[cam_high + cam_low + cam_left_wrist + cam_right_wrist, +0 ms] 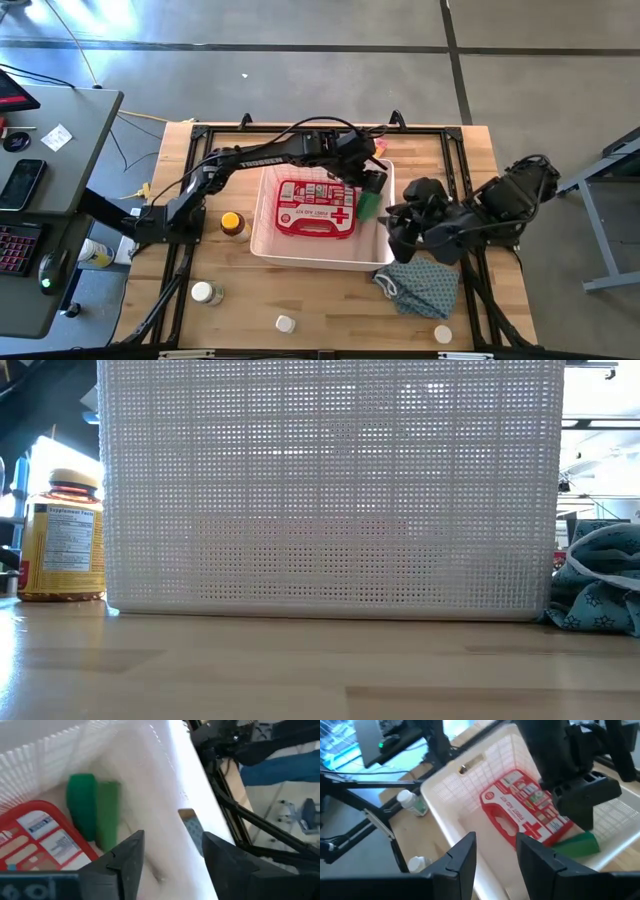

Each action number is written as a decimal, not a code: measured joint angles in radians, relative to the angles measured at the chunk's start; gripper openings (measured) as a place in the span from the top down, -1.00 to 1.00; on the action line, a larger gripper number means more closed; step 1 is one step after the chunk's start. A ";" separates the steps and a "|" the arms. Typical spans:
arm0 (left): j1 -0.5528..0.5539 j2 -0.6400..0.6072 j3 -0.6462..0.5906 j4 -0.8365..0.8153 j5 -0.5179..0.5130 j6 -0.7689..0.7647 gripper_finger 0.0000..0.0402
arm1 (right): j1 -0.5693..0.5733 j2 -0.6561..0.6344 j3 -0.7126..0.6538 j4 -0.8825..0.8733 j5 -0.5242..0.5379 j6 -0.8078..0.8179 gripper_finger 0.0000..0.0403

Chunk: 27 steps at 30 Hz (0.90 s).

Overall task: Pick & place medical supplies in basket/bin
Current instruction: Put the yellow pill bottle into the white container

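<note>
The white lattice basket (262, 225) stands mid-table. Flat on its floor lies the red first-aid case (315, 207). Two green rolls (82, 805) (108, 815) sit side by side at the basket's right end, between the case and the wall. My left gripper (172, 855) hangs open just above that end of the basket (165, 765), the rolls ahead of its fingers and nothing between them. My right gripper (495, 855) is open and holds nothing, high beside the basket's right rim (405, 225), looking down on the case (527, 810).
An amber bottle with a yellow label (232, 223) stands left of the basket (62, 540). Two small white-capped bottles (207, 293) (286, 323) (442, 334) and a flat white disc are near the front edge. A blue patterned cloth (420, 285) lies front right (600, 595).
</note>
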 joint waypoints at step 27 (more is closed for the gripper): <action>-0.196 -0.288 0.000 -0.076 -0.107 0.158 -0.06 | 0.166 0.001 -0.381 0.375 0.002 0.000 0.36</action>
